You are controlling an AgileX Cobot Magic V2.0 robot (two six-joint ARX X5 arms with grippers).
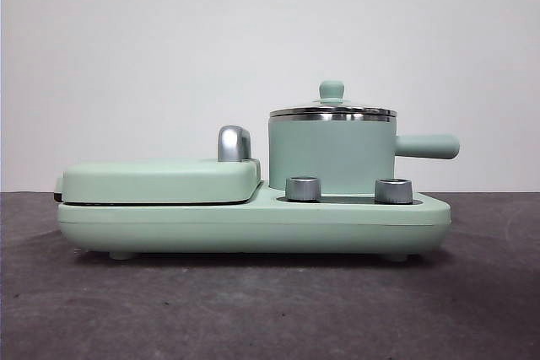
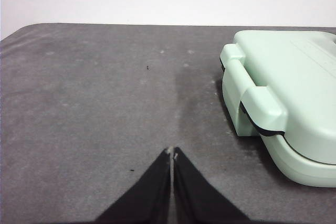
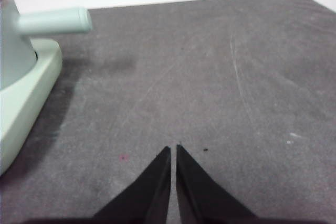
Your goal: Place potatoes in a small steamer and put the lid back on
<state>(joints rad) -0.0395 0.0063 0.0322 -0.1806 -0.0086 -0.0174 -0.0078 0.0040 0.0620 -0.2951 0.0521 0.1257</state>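
Note:
The small steamer [image 1: 332,156] is a mint-green pot with a straight side handle [image 1: 428,146]. It stands on the right of the green appliance base [image 1: 253,221]. The glass lid [image 1: 332,110] with a steel rim and green knob sits on it. The potato is out of view. My left gripper [image 2: 172,153] is shut and empty over bare table beside the appliance's griddle end. My right gripper [image 3: 173,149] is shut and empty over bare table, near the steamer's handle [image 3: 52,21]. Neither gripper shows in the front view.
The flat griddle cover [image 1: 160,180] with a chrome handle [image 1: 234,142] lies closed on the left of the base; it shows in the left wrist view [image 2: 294,93]. Two steel knobs [image 1: 303,188] sit on the base front. The table is dark grey [image 1: 270,309].

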